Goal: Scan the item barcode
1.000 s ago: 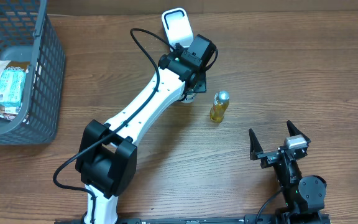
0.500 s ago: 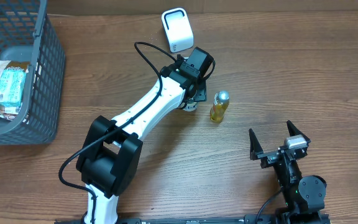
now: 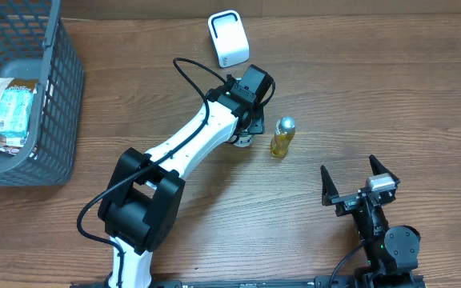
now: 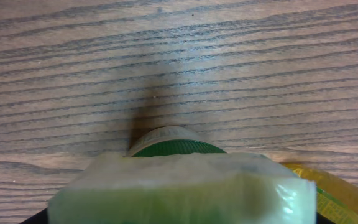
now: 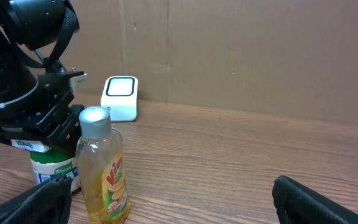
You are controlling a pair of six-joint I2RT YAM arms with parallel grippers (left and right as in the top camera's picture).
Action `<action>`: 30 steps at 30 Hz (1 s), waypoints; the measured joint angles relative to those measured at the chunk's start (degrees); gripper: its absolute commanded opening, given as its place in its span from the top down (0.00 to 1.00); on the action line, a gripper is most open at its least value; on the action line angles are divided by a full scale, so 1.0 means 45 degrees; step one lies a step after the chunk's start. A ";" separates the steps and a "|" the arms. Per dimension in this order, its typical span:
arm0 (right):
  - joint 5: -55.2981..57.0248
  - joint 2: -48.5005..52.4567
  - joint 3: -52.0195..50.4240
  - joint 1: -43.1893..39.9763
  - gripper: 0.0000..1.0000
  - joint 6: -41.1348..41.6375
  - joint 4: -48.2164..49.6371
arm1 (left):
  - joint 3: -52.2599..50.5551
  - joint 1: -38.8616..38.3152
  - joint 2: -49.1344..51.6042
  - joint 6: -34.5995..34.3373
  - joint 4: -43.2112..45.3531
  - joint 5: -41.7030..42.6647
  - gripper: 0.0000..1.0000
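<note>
Back from the white scanner (image 3: 228,38) comes our left arm (image 3: 190,140), lower over the bench (image 3: 390,96). We think the scan is done and only the putting down is left. The grey basket (image 3: 62,96) sits far left. Our right gripper (image 3: 348,164) waits wide open and empty. Our left gripper (image 5: 39,134) squeezes a soft pale packet (image 4: 179,190) above a green-lidded tub (image 5: 51,167). A yellow bottle (image 3: 282,136) crowds just beside.

In the left wrist view we see the pale green packet (image 4: 179,190) only as a blur, cut off by the bottom edge and hiding most of the green lid (image 4: 176,144). Overhead, the basket (image 3: 61,100) runs off the left edge.
</note>
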 measured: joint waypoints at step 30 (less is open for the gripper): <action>0.0000 0.0000 0.0000 0.0000 0.00 0.0005 -0.0005 | 0.0000 0.0000 0.0000 0.0092 -0.0049 0.0000 0.09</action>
